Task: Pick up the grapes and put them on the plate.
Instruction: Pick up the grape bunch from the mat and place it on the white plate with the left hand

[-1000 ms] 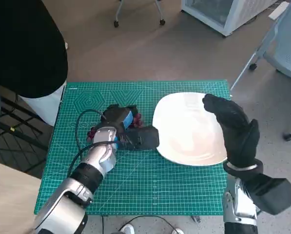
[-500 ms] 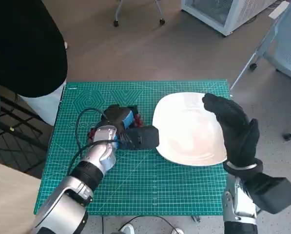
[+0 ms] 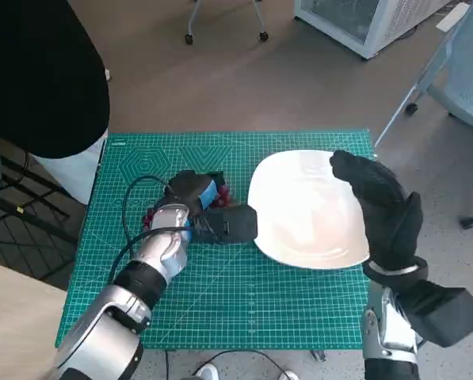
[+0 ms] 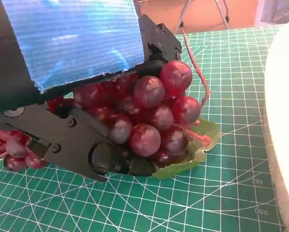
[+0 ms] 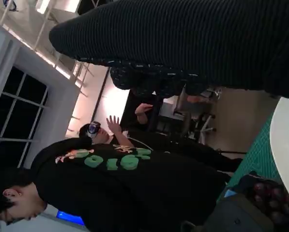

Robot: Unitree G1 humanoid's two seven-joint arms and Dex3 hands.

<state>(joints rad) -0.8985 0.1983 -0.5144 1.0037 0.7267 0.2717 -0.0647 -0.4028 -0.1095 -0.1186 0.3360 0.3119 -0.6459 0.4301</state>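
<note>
The grapes (image 4: 149, 113) were a cluster of glossy dark-red round berries with a thin reddish stem curling off one side and a green leaf (image 4: 195, 154) flattened beneath them. They sat on the green cutting mat (image 3: 236, 309), just left of the plate, and I could see them in the wrist feed pressed right against my left hand (image 3: 195, 204). The hand's black fingers (image 4: 86, 145) were curled round the bunch from below and from the side, with berries touching the hard plastic on both flanks; a few loose berries showed on the far side of the fingers. The blue tape on the hand's back looked ribbed and shiny.

The plate (image 3: 299, 229) was white, smooth and square with rounded corners and a shallow rim, and I saw nothing lying in it. Its edge came close to the left hand's fingertips in the head view.

My right hand (image 3: 383, 210) in its knitted glove stood over the plate's right side, fingers held loosely together and holding nothing. It covered part of the rim there.

The mat was printed with a pale grid and hexagon lines. A black cable (image 3: 133, 207) looped along the left forearm. A person in black (image 3: 38, 75) stood by the table's far left corner.
</note>
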